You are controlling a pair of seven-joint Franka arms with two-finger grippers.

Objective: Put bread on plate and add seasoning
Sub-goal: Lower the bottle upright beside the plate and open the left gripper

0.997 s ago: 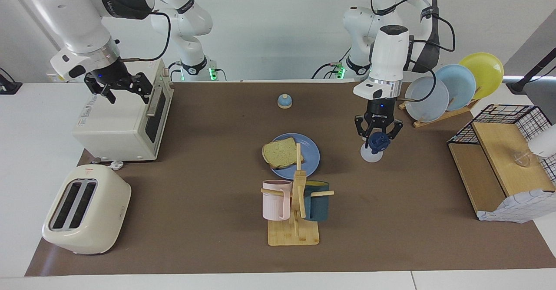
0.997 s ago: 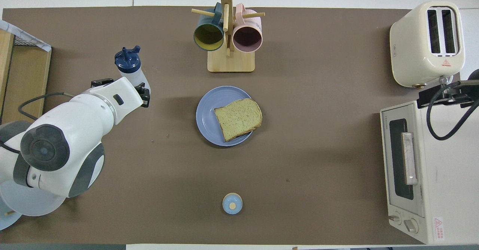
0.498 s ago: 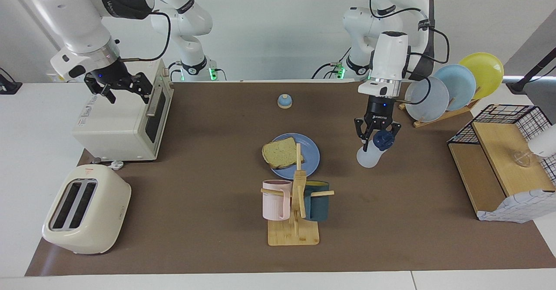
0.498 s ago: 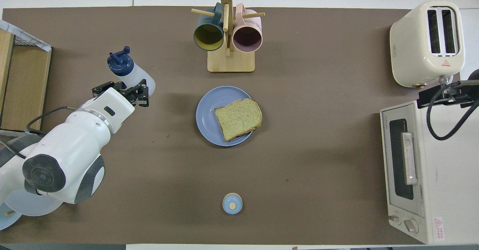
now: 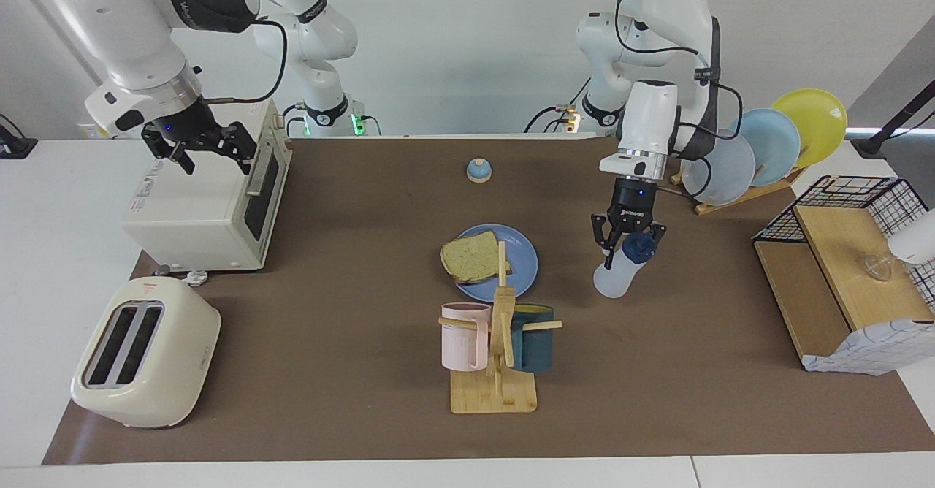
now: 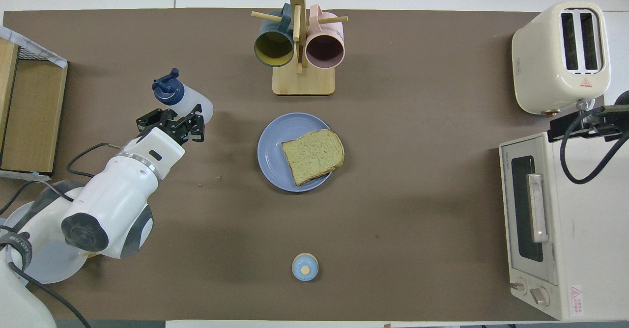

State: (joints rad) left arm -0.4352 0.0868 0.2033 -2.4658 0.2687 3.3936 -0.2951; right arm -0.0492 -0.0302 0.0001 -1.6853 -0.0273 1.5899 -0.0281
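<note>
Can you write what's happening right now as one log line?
bread: on plate | left gripper: shut on bottle, tilted, beside plate | right gripper: open, waiting over oven

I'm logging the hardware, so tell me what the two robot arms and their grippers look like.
Both arms are glossy white with rounded segments, dark grey joint bands and loose black cables. Each ends in a silver ring and a black two-finger gripper with a small blue light: the left gripper, the right gripper. Green lights glow at the right arm's base.
</note>
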